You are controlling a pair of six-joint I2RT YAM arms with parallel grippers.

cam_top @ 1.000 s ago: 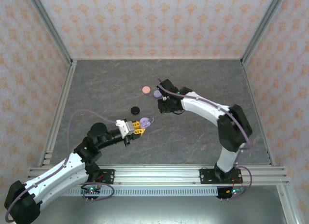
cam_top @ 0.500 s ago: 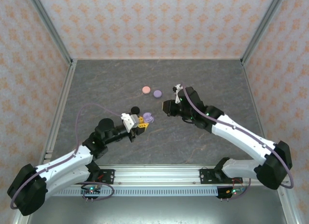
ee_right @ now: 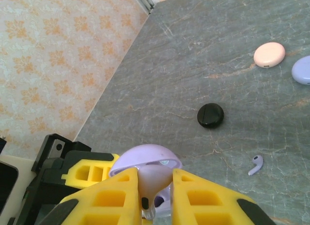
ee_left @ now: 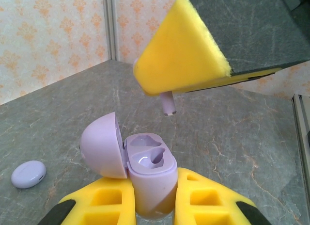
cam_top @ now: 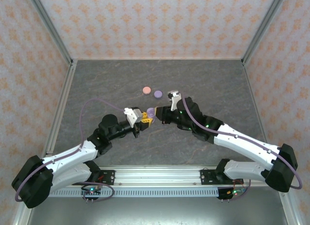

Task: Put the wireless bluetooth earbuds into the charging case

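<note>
From above, the left hand (cam_top: 144,119) is clenched on the open lilac charging case (cam_top: 151,111), and the right hand (cam_top: 162,114) meets it from the case's right, almost touching. A pink case (cam_top: 145,90) and a closed lilac case (cam_top: 158,94) lie side by side on the grey bench (cam_top: 208,79), beyond the open case. In the left wrist view the left hand (ee_left: 154,198) grips the open lilac charging case (ee_left: 151,179) by its base between yellow fingers (ee_left: 208,203). The lid is swung up to the left and two wells show. Directly above it a yellow finger (ee_left: 179,55) of the right hand pinches a lilac earbud (ee_left: 168,103), whose stem points down at the case, just apart from it. The closed lilac case (ee_left: 29,174) lies on the bench left of the open one. In the right wrist view the right hand (ee_right: 154,186) is clamped on the lilac earbud (ee_right: 151,179), with the open lilac charging case (ee_right: 145,157) right behind it. Beyond that case sit a black case (ee_right: 210,115), the pink case (ee_right: 269,54) and the closed lilac case (ee_right: 302,70). A loose lilac earbud (ee_right: 255,165) lies on the bench to the open case's right.
</note>
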